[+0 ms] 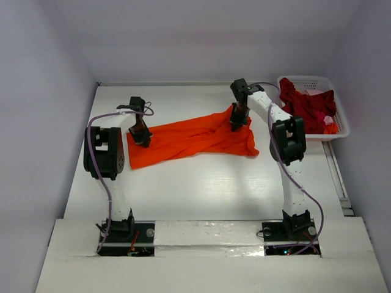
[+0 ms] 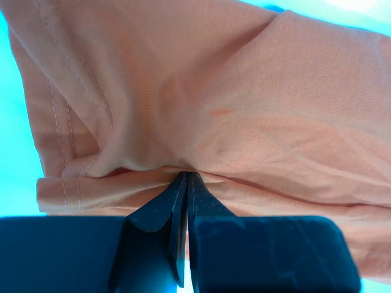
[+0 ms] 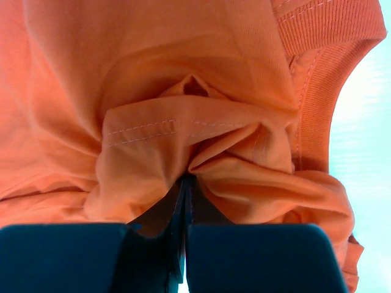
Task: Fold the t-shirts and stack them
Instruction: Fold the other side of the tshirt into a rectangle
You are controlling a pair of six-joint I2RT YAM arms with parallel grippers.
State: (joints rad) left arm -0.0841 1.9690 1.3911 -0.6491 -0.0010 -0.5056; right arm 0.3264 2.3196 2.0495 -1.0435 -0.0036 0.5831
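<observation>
Bright orange soft-cloth t-shirt (image 1: 195,139), lying crumpled on the white table (image 1: 201,189) and stretched between the two pincers. Left gripper (image 2: 186,178): jaws clenched on a pinch of the orange cloth, with a double-stitched hem (image 2: 61,128) just to the left of its tips. Right gripper (image 3: 186,180): jaws likewise clenched on a bunched fold, with the ribbed neckband (image 3: 317,85) just above and to the right of its tips. The step in hand appears to be drawing the garment flat before folding. Done well, both pincers would lift and travel together, holding the cloth taut between them so that the twisted band across the middle opens rather than tightens; neither pinch should carry a stray extra layer. Only the overhead view shows the whole garment, its twist, and the white plastic lattice basket (image 1: 343,122) of dark red shirts (image 1: 308,105), which sits well beyond the right gripper on its outer side. Only the wrist views show the closed jaws biting cloth and the seams that identify the edge each one holds.
</observation>
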